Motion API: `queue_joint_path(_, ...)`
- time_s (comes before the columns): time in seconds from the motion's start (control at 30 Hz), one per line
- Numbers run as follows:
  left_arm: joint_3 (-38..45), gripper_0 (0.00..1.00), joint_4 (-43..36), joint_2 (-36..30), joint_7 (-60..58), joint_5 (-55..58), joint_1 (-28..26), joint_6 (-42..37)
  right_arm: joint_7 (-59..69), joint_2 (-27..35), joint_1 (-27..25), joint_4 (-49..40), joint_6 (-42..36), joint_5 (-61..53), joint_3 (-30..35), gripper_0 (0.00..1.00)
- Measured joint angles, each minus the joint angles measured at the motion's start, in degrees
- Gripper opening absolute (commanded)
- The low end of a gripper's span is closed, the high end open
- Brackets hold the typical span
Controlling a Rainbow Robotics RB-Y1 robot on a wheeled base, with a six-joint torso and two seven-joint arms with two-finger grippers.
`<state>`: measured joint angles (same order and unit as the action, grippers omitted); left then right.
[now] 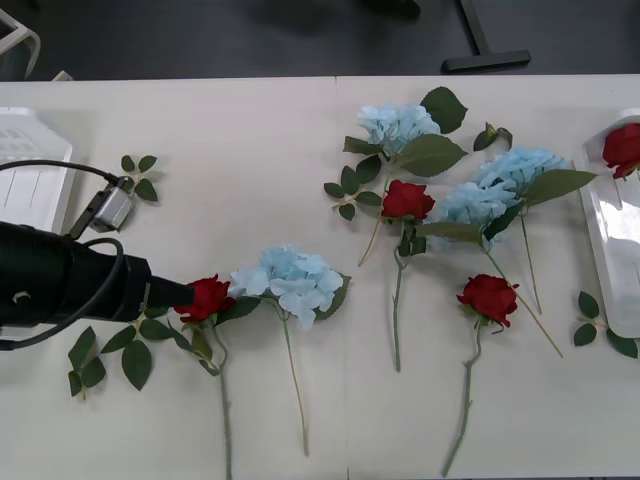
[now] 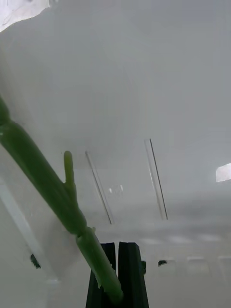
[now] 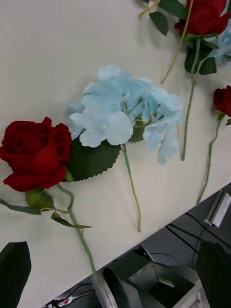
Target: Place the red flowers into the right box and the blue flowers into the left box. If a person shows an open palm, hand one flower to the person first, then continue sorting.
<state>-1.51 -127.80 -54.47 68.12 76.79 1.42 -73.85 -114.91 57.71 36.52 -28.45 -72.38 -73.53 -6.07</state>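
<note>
My left arm (image 1: 90,285) reaches in from the left, its tip right beside a red flower (image 1: 207,297). My left gripper (image 3: 114,276) is open above the table, with that red flower (image 3: 36,154) and a blue flower (image 3: 122,115) lying ahead of it. More red flowers (image 1: 407,200) (image 1: 489,297) and blue flowers (image 1: 398,125) (image 1: 505,185) lie mid-table. One red flower (image 1: 622,148) hangs over the right box (image 1: 610,250). My right gripper (image 2: 117,276) is shut on a green stem (image 2: 43,178) over a glossy white surface. The left box (image 1: 30,165) sits far left.
Loose green leaf sprigs lie near the left box (image 1: 140,172), at the front left (image 1: 105,360) and by the right box (image 1: 600,330). A small grey cabled unit (image 1: 108,208) sits beside the left arm. The table's front edge (image 3: 159,231) runs close to the stems.
</note>
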Motion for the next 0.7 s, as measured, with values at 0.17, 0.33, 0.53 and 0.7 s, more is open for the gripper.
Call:
queue_joint_path(0.17, -6.9, 1.00, -2.7, 0.0, -12.1, -11.9, 0.0, 0.0, 0.0, -2.8, 0.0, 1.7, 9.0, 4.0, 0.2, 0.00)
queue_joint_path(0.33, -18.3, 1.00, -2.7, 0.0, -15.4, -23.4, 2.0, 1.3, 0.0, -3.5, 0.0, 2.6, 10.6, 4.3, 0.4, 0.72)
queue_joint_path(0.53, -29.7, 1.00, -2.7, 0.0, -18.5, -34.7, 6.9, 1.3, -4.5, -3.5, 0.0, 2.6, 10.3, 1.8, 2.1, 0.95)
queue_joint_path(0.7, -36.7, 1.00, -2.4, 1.3, -24.3, -45.8, 9.7, 0.2, -14.9, -3.5, 0.1, 2.0, 4.7, -1.0, 4.2, 0.99)
